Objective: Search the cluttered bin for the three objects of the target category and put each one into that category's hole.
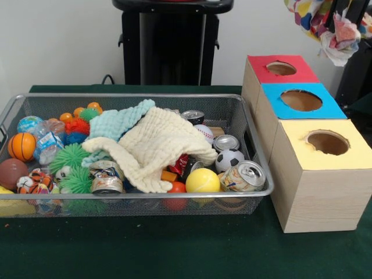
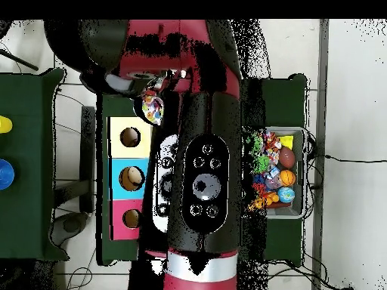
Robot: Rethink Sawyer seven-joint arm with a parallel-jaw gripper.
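Observation:
My gripper (image 2: 151, 84) is shut on a white fabric piece with coloured spots (image 2: 153, 107), which dangles in the air just past the yellow box's end. The same spotted piece shows at the top right of the front view (image 1: 325, 23), high above the boxes. The wire mesh bin (image 1: 139, 195) lies at the left, filled with clutter. No other spotted piece shows in it. My arm hides most of the bin (image 2: 298, 213) in the overhead view.
Three boxes with round holes stand in a row: red (image 1: 281, 68), blue (image 1: 301, 100), yellow (image 1: 327, 142). In the bin a cream waffle cloth (image 1: 157, 145) and a mint-green cloth (image 1: 119, 122) lie over balls, cans and spiky toys.

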